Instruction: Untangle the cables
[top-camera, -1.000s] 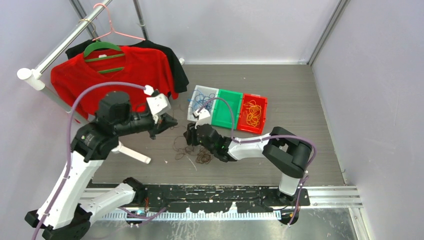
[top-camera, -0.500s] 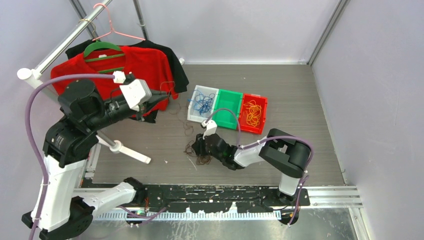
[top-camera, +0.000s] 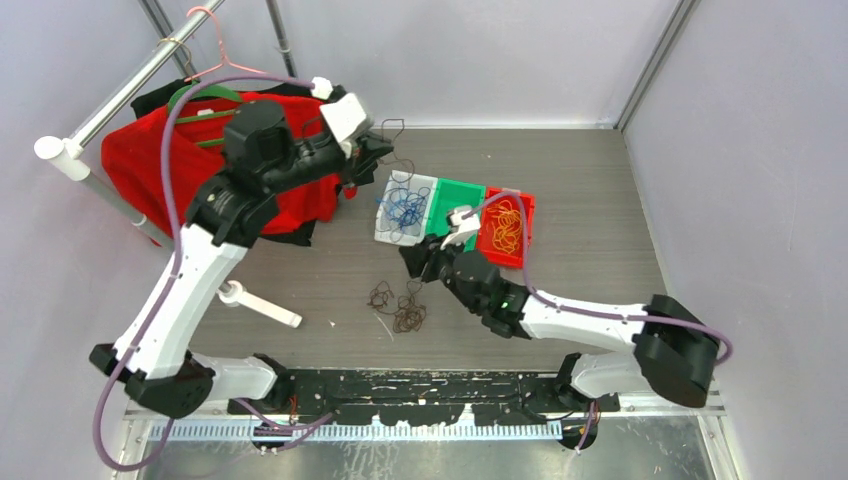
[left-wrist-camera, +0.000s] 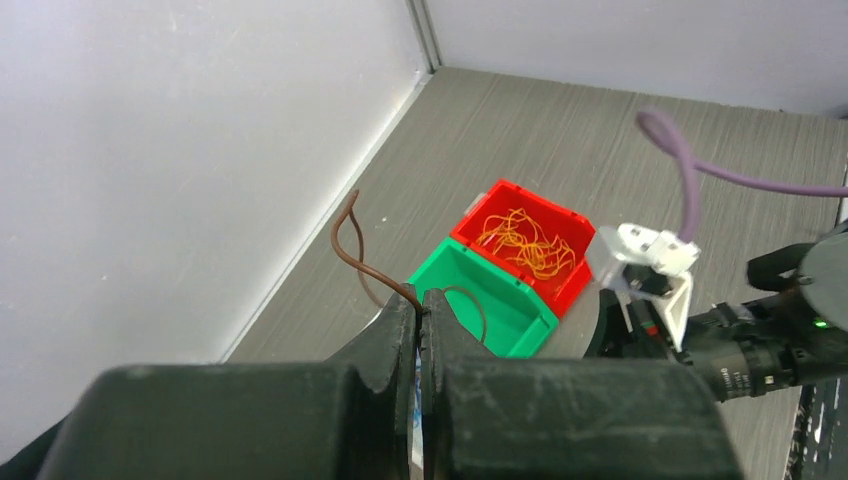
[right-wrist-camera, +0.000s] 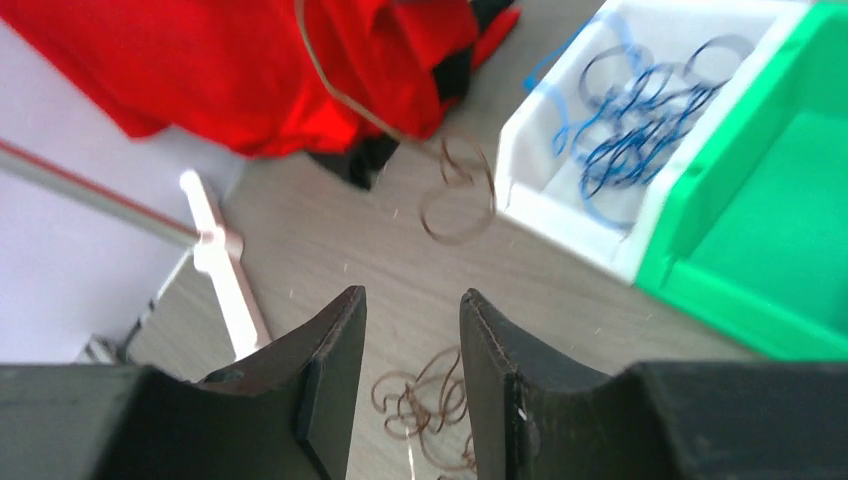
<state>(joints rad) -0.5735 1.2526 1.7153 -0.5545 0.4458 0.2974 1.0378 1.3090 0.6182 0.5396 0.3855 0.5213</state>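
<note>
- The left gripper (left-wrist-camera: 420, 310) was clamped fully shut on one brown strand (left-wrist-camera: 352, 245). It was lifted high at 11 o'clock of the table (top-camera: 580, 180), probably to draw the strand free of the pile.
- The strand's loose end curled up past the jaws. In the top view the rest hung in loops just off the 10 o'clock corner of the white bin (top-camera: 383, 215).
- The right gripper (right-wrist-camera: 412, 295) was about half open with nothing between its fingers. It hovered at 1 o'clock of the brown clump (top-camera: 398, 305), likely out of the way or ready to pin the clump.
- The brown clump lay loose on the table at 6 o'clock of the white bin and was not in any bin.
- The blue cables (top-camera: 405, 208) were in the white bin and the orange cables (top-camera: 507, 228) in the red bin (top-camera: 527, 225), so it looked like sorting by colour.
- The green bin (top-camera: 460, 200) sat between those two and was bare inside, so it was probably meant for the brown ones.
- The red shirt (top-camera: 150, 160) hung at 10 o'clock, right behind the left arm, and the dangling strand could snag on it.
- The white rod (top-camera: 265, 308) lay at 9 o'clock of the clump, apart from it.
- The right arm sat between the clump and the bins, so it may block a straight drop into green.
</note>
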